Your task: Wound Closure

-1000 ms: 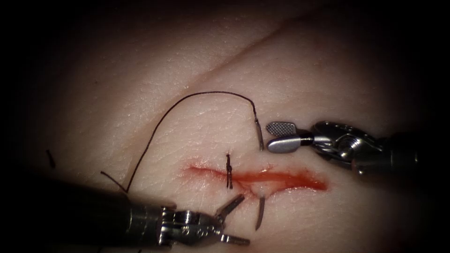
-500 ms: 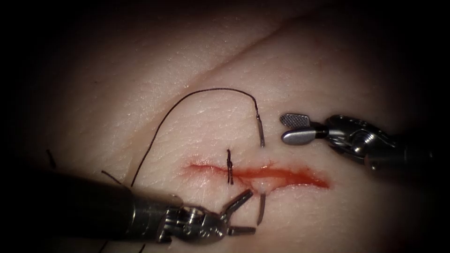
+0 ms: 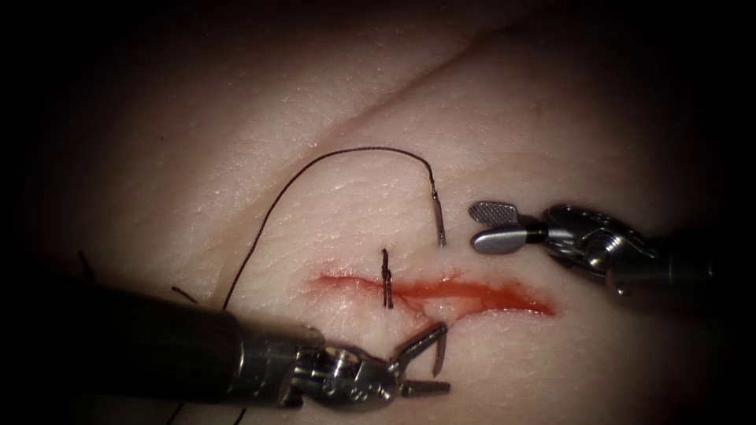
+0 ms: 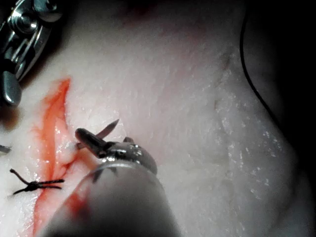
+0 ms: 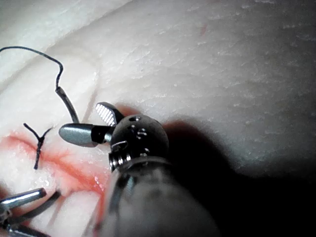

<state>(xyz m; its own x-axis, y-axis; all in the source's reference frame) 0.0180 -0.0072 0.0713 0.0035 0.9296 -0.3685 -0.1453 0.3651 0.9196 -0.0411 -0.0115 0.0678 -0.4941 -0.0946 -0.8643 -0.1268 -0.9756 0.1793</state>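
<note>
While the needle (image 3: 439,358) sits through the tissue (image 3: 512,134) across the cut (image 3: 472,297), both the left tool (image 3: 425,364) and right tool (image 3: 494,226) gape wide, holding nothing.

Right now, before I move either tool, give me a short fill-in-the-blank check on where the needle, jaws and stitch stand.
1. The needle passes through the tissue under the ____.
2. The left tool has its jaws ____ around the needle's tip end.
3. The right tool holds ____.
4. One tied stitch crosses the cut to the ____ of the needle.

Missing words: cut; open; nothing; left
</note>
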